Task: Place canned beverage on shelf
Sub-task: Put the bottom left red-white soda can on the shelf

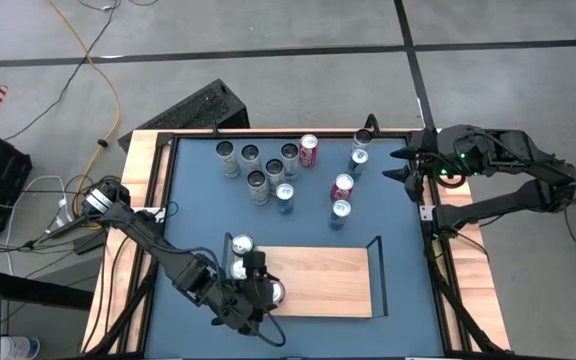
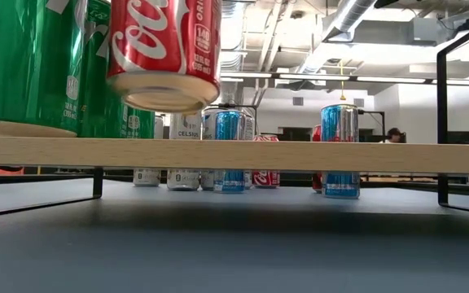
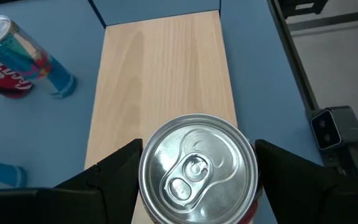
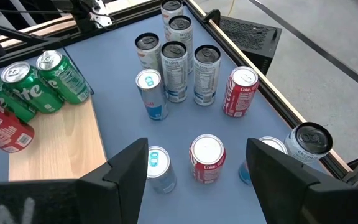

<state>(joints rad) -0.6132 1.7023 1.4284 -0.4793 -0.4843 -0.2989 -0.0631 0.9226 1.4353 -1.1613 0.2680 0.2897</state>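
Observation:
A red cola can [image 2: 163, 49] hangs in my left gripper [image 1: 266, 292] over the left part of the shelf [image 1: 318, 282], a light-wood board with black end rails. In the low view its bottom rim is a little above the board [image 2: 300, 153], slightly tilted. Three green cans [image 1: 240, 256] stand on the shelf's left end, beside the red can. My right gripper [image 1: 400, 165] is open and empty at the table's far right, above the loose cans [image 4: 185, 68]. My left gripper pinches the red can's side wall [image 3: 144, 182] between its two fingers [image 3: 118, 175], one on each side, just below the can's top. The fingers come from the table's left, slanting down. The can is lifted clear of the shelf, nearly upright, top up.
Several silver, blue and red cans [image 1: 278, 170] stand on the blue tabletop [image 1: 198, 200] beyond the shelf, toward the far edge. The shelf's middle and right part [image 1: 338, 280] is bare wood. Black rails [image 1: 376, 270] rise at its ends.

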